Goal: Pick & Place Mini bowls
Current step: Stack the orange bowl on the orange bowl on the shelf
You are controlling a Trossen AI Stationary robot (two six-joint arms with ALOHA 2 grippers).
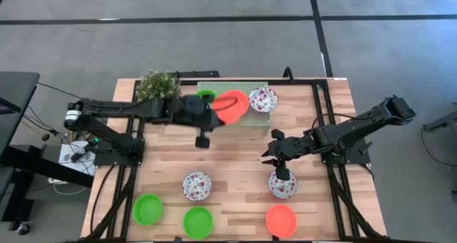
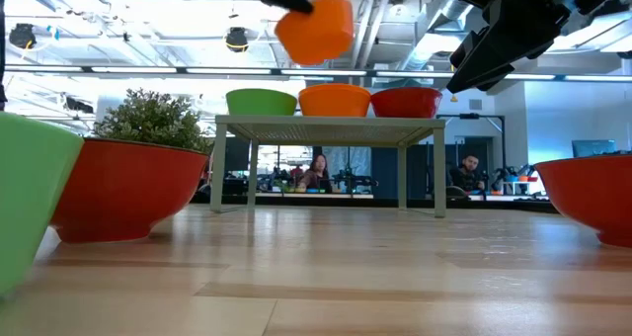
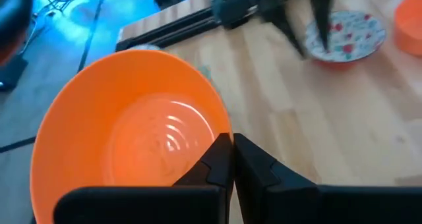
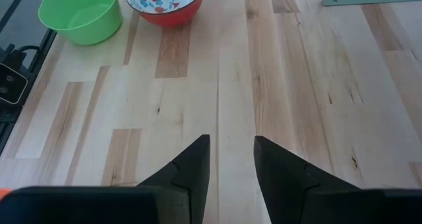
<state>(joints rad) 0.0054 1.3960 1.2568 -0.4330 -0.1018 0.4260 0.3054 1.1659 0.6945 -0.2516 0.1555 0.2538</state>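
My left gripper (image 1: 216, 112) holds an orange mini bowl (image 1: 233, 106) in the air above the pale green stand (image 1: 214, 86) at the table's far side. In the low view this bowl (image 2: 316, 28) hangs tilted above a green (image 2: 261, 102), an orange (image 2: 335, 101) and a red-sided floral bowl (image 2: 406, 102) resting on the stand. My right gripper (image 1: 274, 151) hovers open over bare wood, with a floral bowl (image 1: 282, 184) just nearer. Along the near edge rest another floral bowl (image 1: 197, 186), two green bowls (image 1: 148, 209) (image 1: 198, 222) and an orange one (image 1: 280, 220). My left gripper pinches the orange bowl's rim (image 3: 223, 133) at one spot, one finger (image 3: 210, 163) inside the bowl and the other (image 3: 258, 166) outside. The fingers come slanting down from the table's left. The bowl is lifted clear and tilted, its hollow facing the wrist camera.
A small bushy plant (image 1: 158, 86) stands at the stand's left end. Black frame rails (image 1: 325, 121) run along the table's sides. Open wood lies in the middle of the table between the stand and the near row of bowls.
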